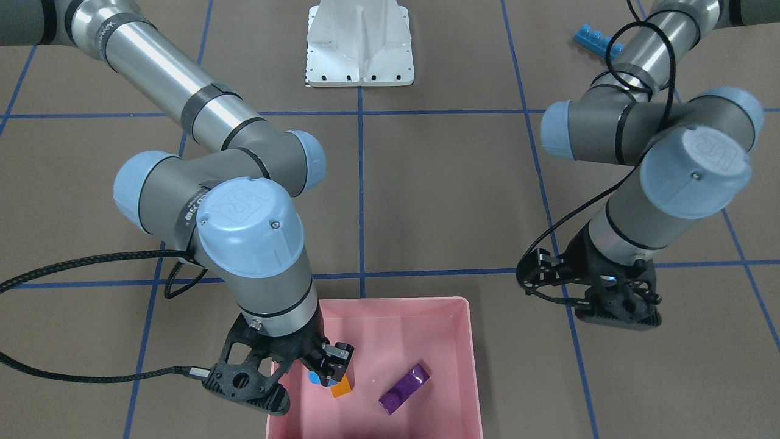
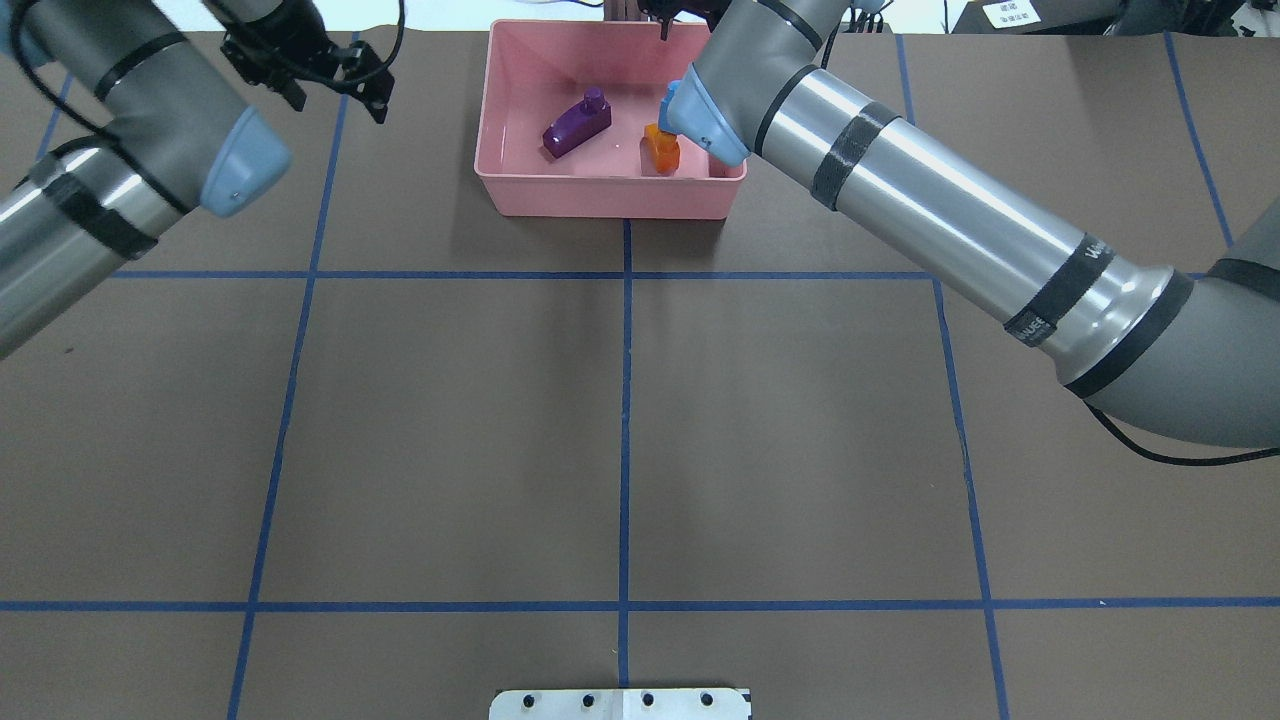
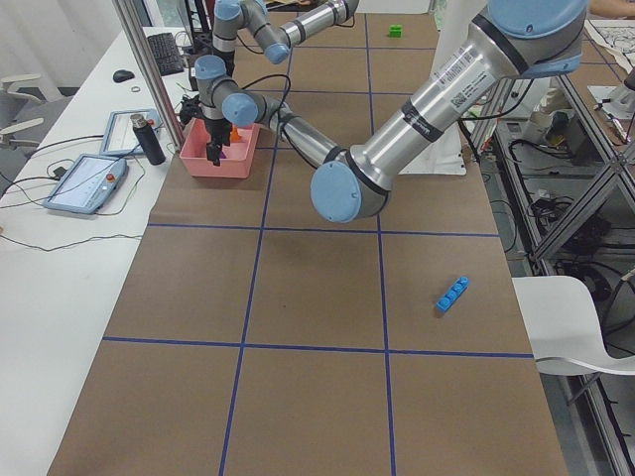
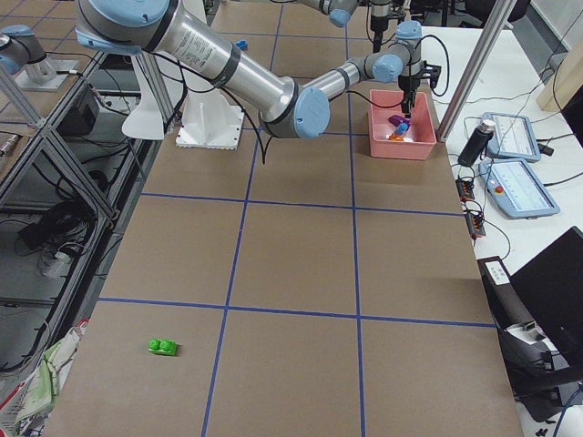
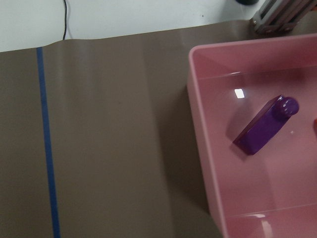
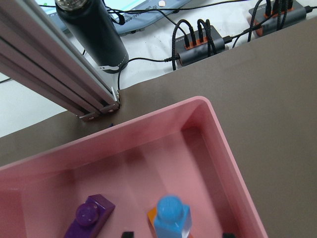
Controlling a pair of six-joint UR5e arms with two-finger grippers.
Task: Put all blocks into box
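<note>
Now the spread right end effector (image 1: 328,369) hangs over the small blue block (image 6: 172,217) in the box (image 1: 402,301); the green block (image 4: 163,347) likely comes next.

The round light-blue plastic cap (image 1: 247,222) on the right arm's big joint has the raised letters "UR" on top. The second round light-blue cap (image 1: 694,171), on the left arm's joint, has the same "UR" mark. A thin black band (image 1: 194,210) next to the first cap has small white writing, too small to read. A black band with white letters (image 2: 1092,260) goes around the right arm's shiny silver tube, but the letters are blurry. A white paper label (image 2: 1010,14) at the far edge has tiny print that cannot be read.
</note>
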